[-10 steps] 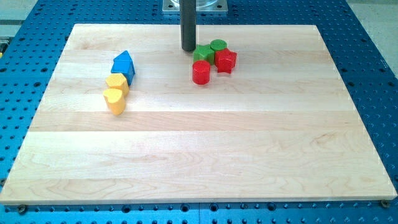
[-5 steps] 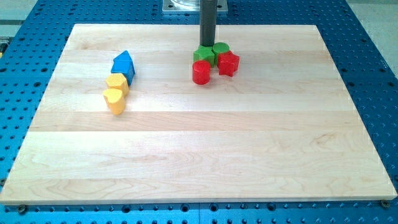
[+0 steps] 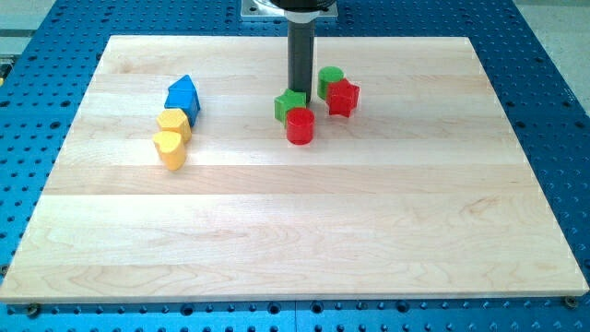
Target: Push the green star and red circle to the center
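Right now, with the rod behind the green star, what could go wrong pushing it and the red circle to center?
1. My tip sits at the green star top edge, slightly right of its middle; the star may rotate and slip left.
2. The red circle touches the star off-centre and could roll away rightward.

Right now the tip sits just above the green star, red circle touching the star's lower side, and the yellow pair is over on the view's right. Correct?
One thing is off: the two yellow blocks are on the view's left, below the blue block, not the right. The rest holds in the camera view: my tip sits just above the green star, with the red circle touching its lower side.
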You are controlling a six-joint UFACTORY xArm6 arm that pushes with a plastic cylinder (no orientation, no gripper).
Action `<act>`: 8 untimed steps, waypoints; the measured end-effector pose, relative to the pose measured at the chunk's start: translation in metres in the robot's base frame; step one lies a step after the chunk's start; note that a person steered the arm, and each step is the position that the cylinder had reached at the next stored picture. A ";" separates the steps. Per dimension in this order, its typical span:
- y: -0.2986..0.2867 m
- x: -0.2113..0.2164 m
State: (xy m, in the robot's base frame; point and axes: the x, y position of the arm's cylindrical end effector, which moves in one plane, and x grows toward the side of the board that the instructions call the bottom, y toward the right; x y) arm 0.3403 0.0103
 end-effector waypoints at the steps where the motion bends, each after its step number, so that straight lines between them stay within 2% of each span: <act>1: 0.002 -0.007; 2: 0.002 -0.035; 3: -0.032 -0.042; 5: -0.050 -0.003; 8: -0.002 0.008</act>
State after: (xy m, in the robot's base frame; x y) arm 0.3485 0.0081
